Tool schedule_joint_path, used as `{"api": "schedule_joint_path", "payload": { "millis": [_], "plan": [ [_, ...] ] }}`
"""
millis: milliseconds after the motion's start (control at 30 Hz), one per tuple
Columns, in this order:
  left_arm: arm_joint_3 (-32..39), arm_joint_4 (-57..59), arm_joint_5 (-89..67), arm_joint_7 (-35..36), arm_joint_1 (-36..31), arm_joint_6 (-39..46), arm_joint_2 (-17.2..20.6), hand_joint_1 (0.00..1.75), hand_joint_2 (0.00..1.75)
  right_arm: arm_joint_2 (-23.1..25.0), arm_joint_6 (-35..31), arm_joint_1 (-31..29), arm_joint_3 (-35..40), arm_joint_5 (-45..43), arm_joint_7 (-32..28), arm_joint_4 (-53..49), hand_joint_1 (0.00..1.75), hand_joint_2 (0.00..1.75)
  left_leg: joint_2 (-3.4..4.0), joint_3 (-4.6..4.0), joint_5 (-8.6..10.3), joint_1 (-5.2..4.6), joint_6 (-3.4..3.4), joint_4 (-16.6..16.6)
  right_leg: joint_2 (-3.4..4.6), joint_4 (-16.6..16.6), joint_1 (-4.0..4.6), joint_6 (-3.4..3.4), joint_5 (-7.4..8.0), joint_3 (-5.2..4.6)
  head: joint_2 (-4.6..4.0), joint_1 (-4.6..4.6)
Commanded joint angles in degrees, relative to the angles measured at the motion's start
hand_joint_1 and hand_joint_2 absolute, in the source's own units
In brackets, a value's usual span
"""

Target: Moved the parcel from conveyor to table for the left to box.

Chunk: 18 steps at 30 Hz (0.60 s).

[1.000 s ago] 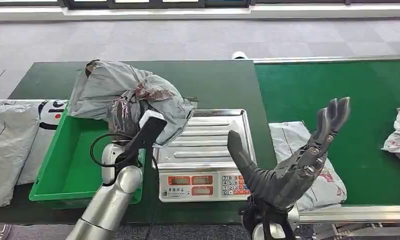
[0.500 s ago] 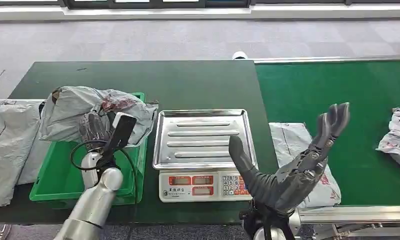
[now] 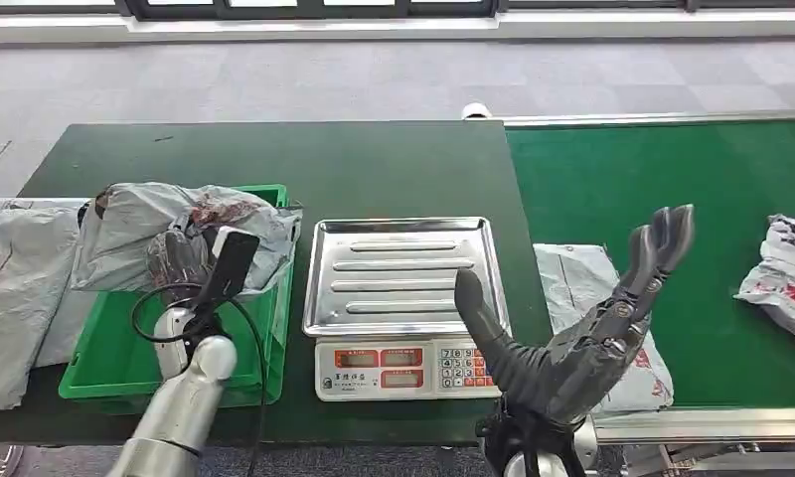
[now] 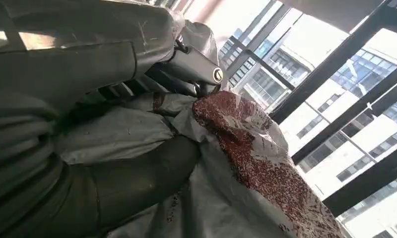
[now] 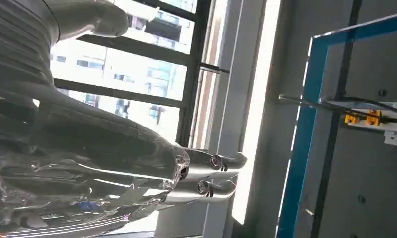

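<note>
While my left hand (image 3: 180, 260) had its fingers around the crumpled grey parcel (image 3: 175, 234), I noted the bag hanging over the far end of the green box (image 3: 125, 343), its long axis running across the box's width, one end spilling past the left wall toward the grey sacks (image 3: 21, 298) beside it and the other draped on the right rim. From the left wrist camera, the thumb and dark fingers (image 4: 186, 74) still held the plastic by its red-speckled patch (image 4: 246, 144); grip was already loosening. So the parcel sat directly above the box, not yet clearly down in it; I judged the move a short lowering and release. My right hand (image 3: 582, 338) was raised, fingers apart and holding nothing, between the scale (image 3: 403, 298) on the desk (image 3: 374, 169) and the conveyor (image 3: 672, 179). Another parcel (image 3: 592, 288) lay flat just beyond it on the belt, nearest that arm; a third (image 3: 786, 278) lay well apart.
</note>
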Motion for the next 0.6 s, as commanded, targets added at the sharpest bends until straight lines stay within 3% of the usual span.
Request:
{"api": "schedule_joint_path", "payload": {
  "millis": [33,400,600],
  "plan": [
    [4.9,0.5,-1.7,-0.1,2.7,0.3,-0.6,0.00,1.75,-0.8,0.0,-0.9,-1.8,0.4,0.0,2.0,0.00,1.75,0.23,0.24,0.06,0.03,-0.03,-0.3,0.06,-0.3,0.05,0.00,0.11,0.20,0.00,0.00],
    [6.2,-1.4,-1.6,-0.9,3.6,0.3,-1.2,0.00,1.75,-0.2,0.0,-1.8,-3.3,0.1,0.0,2.8,0.00,1.75,0.17,0.22,0.06,0.01,-0.04,-0.2,0.03,-0.2,0.02,-0.02,0.10,0.21,-0.02,0.00],
    [14.6,-7.0,-2.7,-8.5,4.7,0.3,-5.6,0.00,1.75,0.5,0.0,-2.0,-4.4,1.5,0.0,3.3,0.00,1.75,0.16,0.22,0.01,0.01,-0.03,-0.1,0.06,-0.1,0.02,0.00,0.05,0.22,0.00,0.00]
  ]
}}
